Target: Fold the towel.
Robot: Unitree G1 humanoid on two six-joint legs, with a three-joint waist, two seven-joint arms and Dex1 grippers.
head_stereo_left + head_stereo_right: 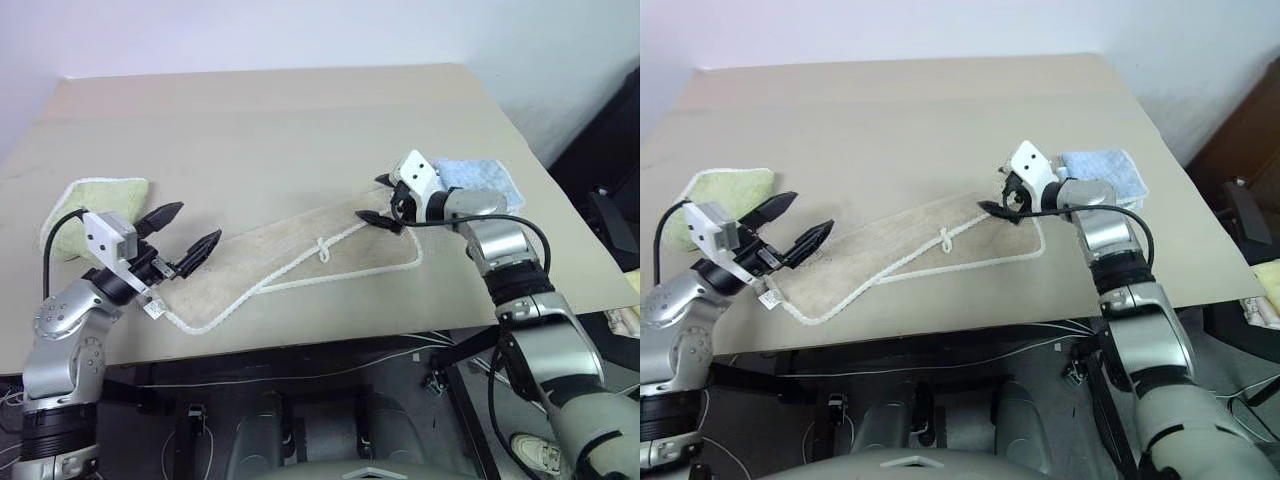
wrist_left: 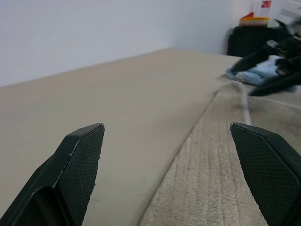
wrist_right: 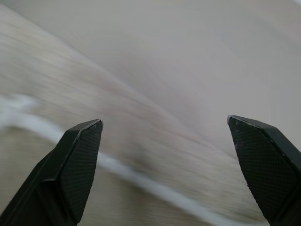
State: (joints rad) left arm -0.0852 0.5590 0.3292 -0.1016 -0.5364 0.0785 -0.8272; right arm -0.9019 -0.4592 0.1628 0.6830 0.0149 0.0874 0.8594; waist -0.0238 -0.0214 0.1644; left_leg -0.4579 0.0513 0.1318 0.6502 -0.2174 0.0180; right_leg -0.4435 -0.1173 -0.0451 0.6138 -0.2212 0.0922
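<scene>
The beige towel [image 1: 300, 262] lies flat on the table [image 1: 280, 120] in a long slanted strip, with white corded edging and a small loop [image 1: 322, 248] near its middle. My left gripper [image 1: 198, 225] hovers open over the strip's near-left end, with nothing between its fingers. My right gripper [image 1: 370, 198] is open at the far-right end, its lower fingertip close to the towel's corner. The left wrist view looks along the towel [image 2: 225, 165] towards the right gripper [image 2: 268, 70]. In the right wrist view the towel [image 3: 70, 94] and its cord pass under the open jaws.
A light green cloth [image 1: 100, 195] lies at the table's left edge behind my left hand. A light blue cloth [image 1: 480, 180] sits just right of my right wrist. The front table edge runs close below the towel.
</scene>
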